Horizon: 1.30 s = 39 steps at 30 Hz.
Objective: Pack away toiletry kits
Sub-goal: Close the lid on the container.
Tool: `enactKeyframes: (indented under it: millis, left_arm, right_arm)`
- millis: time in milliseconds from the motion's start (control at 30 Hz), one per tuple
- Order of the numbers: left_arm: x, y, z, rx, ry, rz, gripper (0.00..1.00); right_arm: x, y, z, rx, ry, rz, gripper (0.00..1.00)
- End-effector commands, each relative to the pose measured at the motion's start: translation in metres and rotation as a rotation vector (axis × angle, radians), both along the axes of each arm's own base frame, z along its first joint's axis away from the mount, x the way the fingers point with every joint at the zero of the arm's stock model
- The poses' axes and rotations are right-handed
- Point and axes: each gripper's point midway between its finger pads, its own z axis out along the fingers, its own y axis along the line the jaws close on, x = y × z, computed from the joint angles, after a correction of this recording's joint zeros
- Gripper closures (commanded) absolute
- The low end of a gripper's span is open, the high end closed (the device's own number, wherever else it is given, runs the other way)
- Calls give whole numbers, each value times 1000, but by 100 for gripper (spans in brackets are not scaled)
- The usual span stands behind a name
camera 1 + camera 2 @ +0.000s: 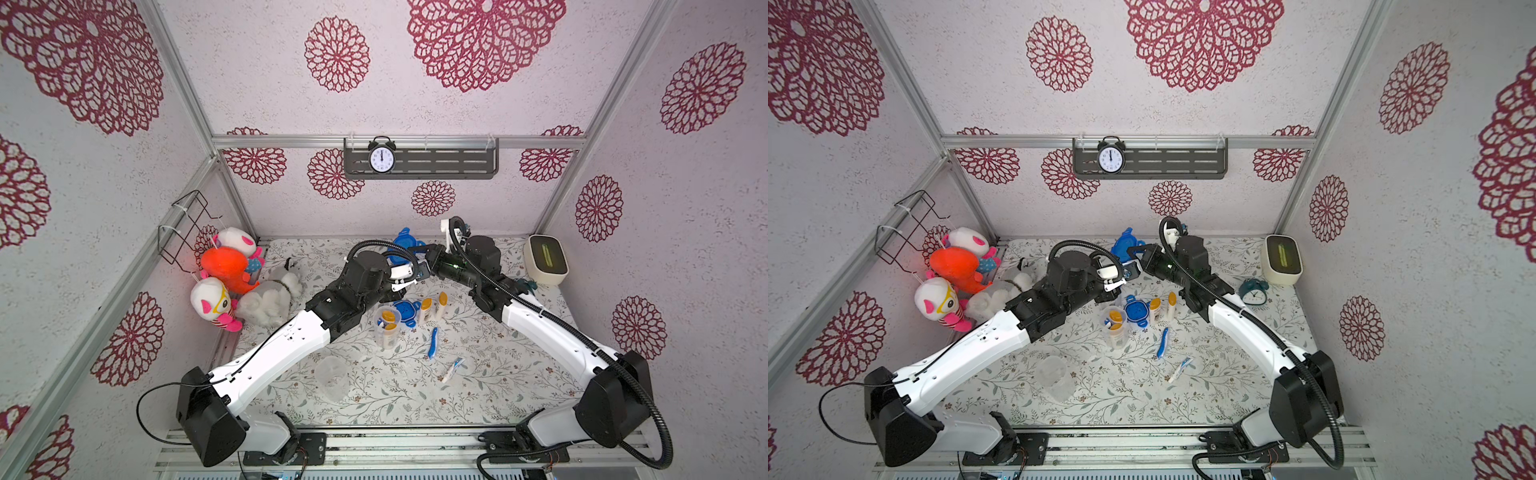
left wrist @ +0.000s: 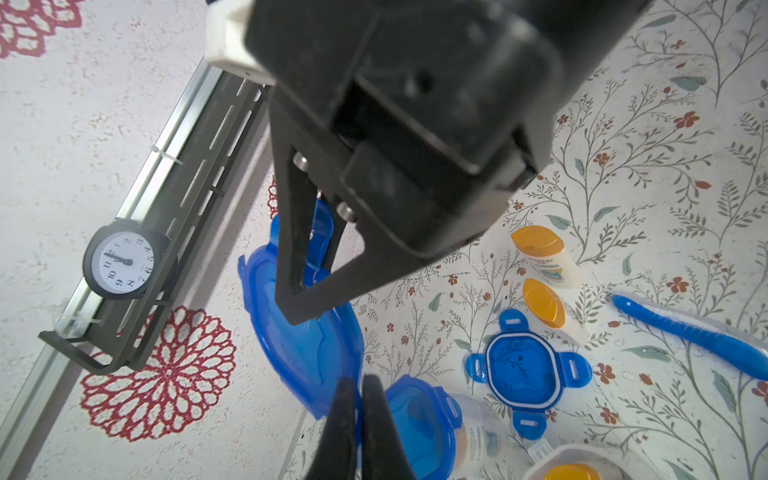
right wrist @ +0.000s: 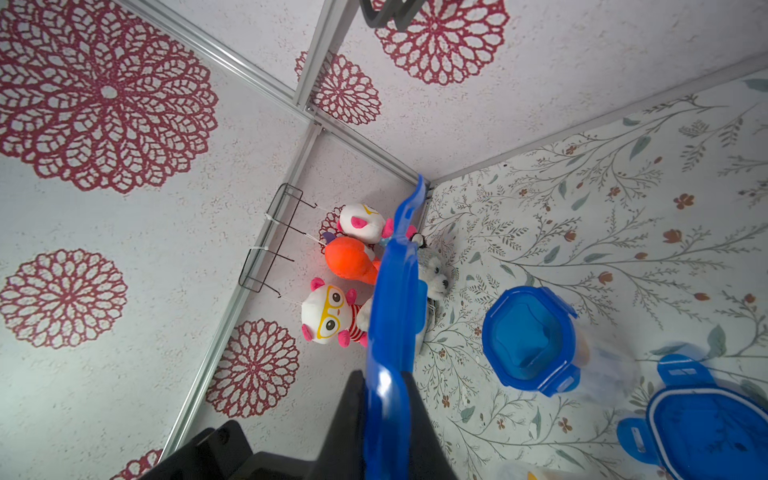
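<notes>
Lid (image 3: 395,291), blue, edge-on between right jaws clamped on its rim, left jaws also closed on its edge.

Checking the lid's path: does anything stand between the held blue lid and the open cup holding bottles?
Yes: the left arm's wrist hangs between the lid, pinched in the right tool, and that open cup in both top views. Heights unclear.

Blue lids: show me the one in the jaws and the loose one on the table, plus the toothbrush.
Held blue lid (image 3: 395,311): right wrist view, middle of its face.
Loose blue lid (image 1: 405,311): a top view, centre panel.
Toothbrush (image 1: 433,343): a top view, mid-handle.
</notes>
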Motion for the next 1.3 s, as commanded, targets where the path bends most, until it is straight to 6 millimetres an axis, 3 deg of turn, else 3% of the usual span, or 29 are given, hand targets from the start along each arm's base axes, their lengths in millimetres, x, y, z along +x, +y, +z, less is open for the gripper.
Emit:
enactKeyframes:
  millis: [0, 133, 267, 467, 667, 967, 1133, 1267]
  left_arm:
    - [3, 2, 11, -9, -63, 23, 98]
    - [3, 10, 12, -60, -41, 76, 40]
    - [-10, 39, 10, -220, 58, 157, 25]
    - [-25, 111, -1, -723, 293, 234, 21]
    - [-17, 144, -34, -817, 507, 486, 20]
    - [-1, 135, -45, -1106, 717, 572, 13]
    - [6, 125, -45, -1155, 800, 578, 16]
    - [6, 121, -56, -1133, 839, 578, 15]
  right_arm:
    - [-1, -7, 18, 31, -40, -8, 91]
    - [2, -14, 14, 21, -49, -18, 92]
    - [-2, -30, 11, 14, -80, 8, 91]
    - [-29, -24, -11, -24, -70, 166, 89]
    - [-49, -23, -33, 61, 35, 181, 89]
    - [-64, -14, -57, 275, 139, -20, 88]
    - [-82, -6, -66, 290, 152, -160, 89]
    - [-97, -4, -82, 326, 183, -256, 89]
